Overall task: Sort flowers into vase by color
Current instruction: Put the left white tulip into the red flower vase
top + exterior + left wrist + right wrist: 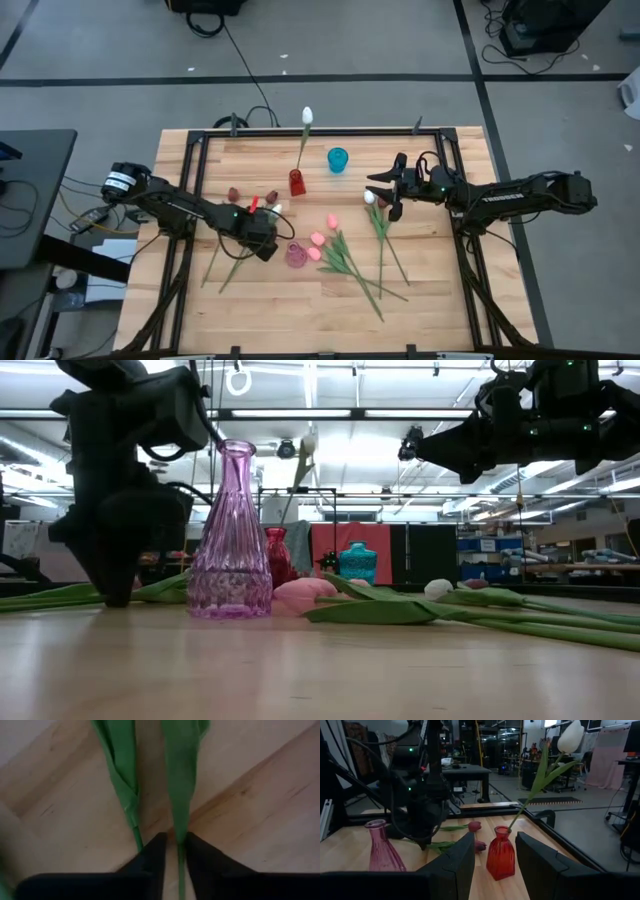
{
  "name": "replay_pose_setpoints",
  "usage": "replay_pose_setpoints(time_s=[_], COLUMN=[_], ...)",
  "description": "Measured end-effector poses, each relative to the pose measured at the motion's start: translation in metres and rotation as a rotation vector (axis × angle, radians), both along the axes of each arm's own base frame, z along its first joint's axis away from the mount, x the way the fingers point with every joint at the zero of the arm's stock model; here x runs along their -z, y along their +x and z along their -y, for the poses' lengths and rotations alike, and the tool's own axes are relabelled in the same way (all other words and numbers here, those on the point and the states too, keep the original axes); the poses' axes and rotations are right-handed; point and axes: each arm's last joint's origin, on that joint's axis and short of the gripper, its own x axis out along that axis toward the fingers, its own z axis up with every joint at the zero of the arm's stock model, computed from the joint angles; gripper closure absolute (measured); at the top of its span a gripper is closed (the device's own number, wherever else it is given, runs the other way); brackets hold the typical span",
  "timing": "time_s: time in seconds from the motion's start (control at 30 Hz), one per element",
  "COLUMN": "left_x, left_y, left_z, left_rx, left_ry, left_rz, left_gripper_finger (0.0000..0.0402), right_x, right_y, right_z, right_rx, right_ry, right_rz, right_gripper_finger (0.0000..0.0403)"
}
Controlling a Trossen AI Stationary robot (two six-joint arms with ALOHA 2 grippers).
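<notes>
A: What can't you see well?

B: From above, my left hand (264, 243) hides the stem (180, 827) it reaches for. Its wrist view shows the fingers (156, 854) nearly closed around one thin green stem on the bench (430, 310).

A: The right hand (385, 191)?

B: It hangs open at three o'clock, holding nothing. More flowers (345, 255) lie mid-bench.

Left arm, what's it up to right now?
The left gripper is down on the table, its fingers on either side of a green stem among the maroon tulips, beside the pink vase. One white tulip already stands in the red vase. The blue vase looks empty. The pink tulips and another white one lie on the table. The right gripper hangs open above that one, holding nothing.
</notes>
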Motion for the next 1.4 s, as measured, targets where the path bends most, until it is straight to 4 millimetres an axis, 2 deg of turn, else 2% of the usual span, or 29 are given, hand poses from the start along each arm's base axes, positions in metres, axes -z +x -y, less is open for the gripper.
replay_pose_setpoints(time_s=[0.07, 0.13, 0.27, 0.5, 0.67, 0.97, 1.2, 1.4], left_x=[-0.005, -0.012, -0.028, -0.067, -0.094, -0.127, -0.146, -0.153], left_y=[0.000, -0.001, -0.006, -0.010, 0.000, 0.024, 0.028, 0.028], left_z=[-0.001, -0.006, -0.016, -0.026, -0.038, -0.066, -0.081, -0.088], left_rx=[0.014, 0.010, 0.018, 0.155, 0.262, 0.301, 0.320, 0.308], left_ry=[0.030, 0.088, 0.136, 0.344, 0.556, 0.899, 0.972, 1.038], left_rz=[0.009, 0.031, 0.086, 0.335, 0.524, 0.731, 0.913, 0.944], left_gripper_finger=[0.0376, 0.0390, 0.0392, 0.0396, 0.0396, 0.0396, 0.0396, 0.0396], right_x=[0.000, 0.000, 0.000, 0.001, -0.001, -0.001, 0.001, 0.002], right_y=[0.000, 0.000, 0.000, 0.000, 0.000, 0.000, 0.000, 0.000], right_z=[0.000, 0.000, 0.000, 0.000, 0.000, -0.001, -0.001, -0.001], right_rx=[0.000, 0.000, 0.000, -0.001, -0.002, -0.015, -0.015, -0.003], right_ry=[-0.004, -0.003, -0.003, 0.003, 0.001, 0.012, 0.022, 0.007], right_rz=[0.000, 0.001, 0.000, -0.006, 0.014, 0.009, -0.011, -0.016], right_gripper_finger=[0.0249, 0.0249, 0.0249, 0.0249, 0.0249, 0.0249, 0.0249, 0.0249])
